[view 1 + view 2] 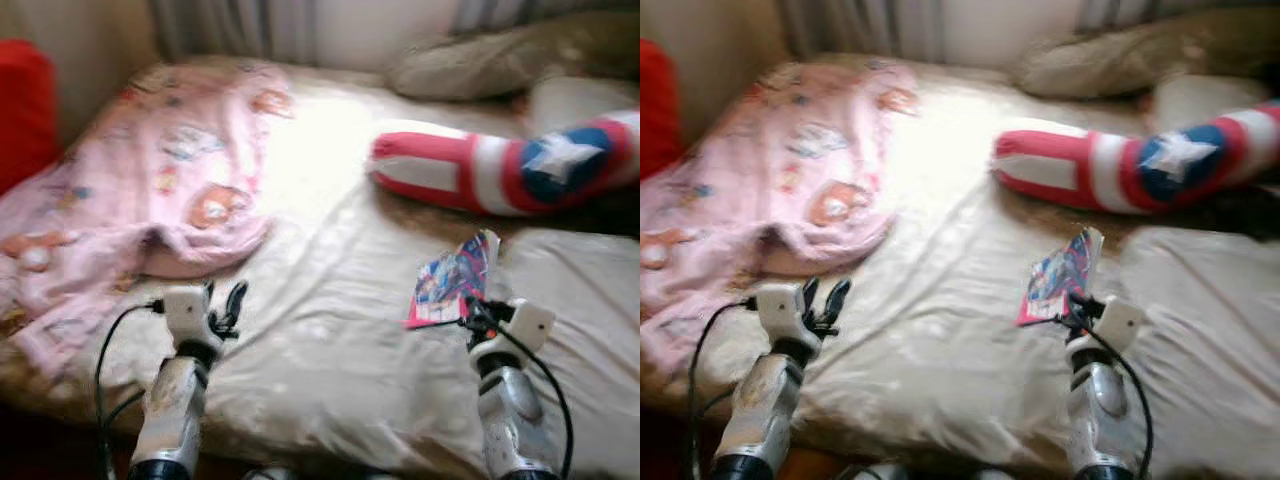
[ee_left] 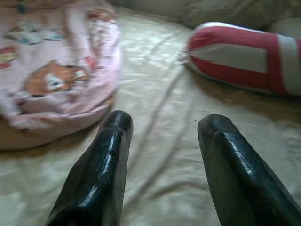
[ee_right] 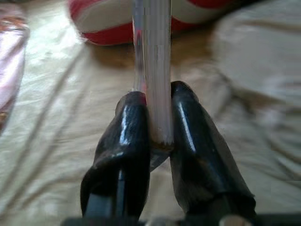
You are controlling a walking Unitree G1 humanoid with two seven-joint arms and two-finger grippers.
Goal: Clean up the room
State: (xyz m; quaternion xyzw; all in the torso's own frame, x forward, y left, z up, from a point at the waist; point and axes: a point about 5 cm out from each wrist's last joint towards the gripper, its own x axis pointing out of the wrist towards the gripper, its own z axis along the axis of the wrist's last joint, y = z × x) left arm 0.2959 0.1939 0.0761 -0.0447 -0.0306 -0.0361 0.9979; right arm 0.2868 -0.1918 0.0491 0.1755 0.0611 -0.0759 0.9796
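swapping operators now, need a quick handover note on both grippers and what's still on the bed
Right gripper: shut on the edge of a thin colourful booklet, held above the cream bedsheet.
Left gripper: open and holding nothing, over the sheet just beside the pink blanket.
Done: booklet picked up.
Left: put the booklet away; the crumpled pink blanket and the red, white and blue star pillow are still on the bed.
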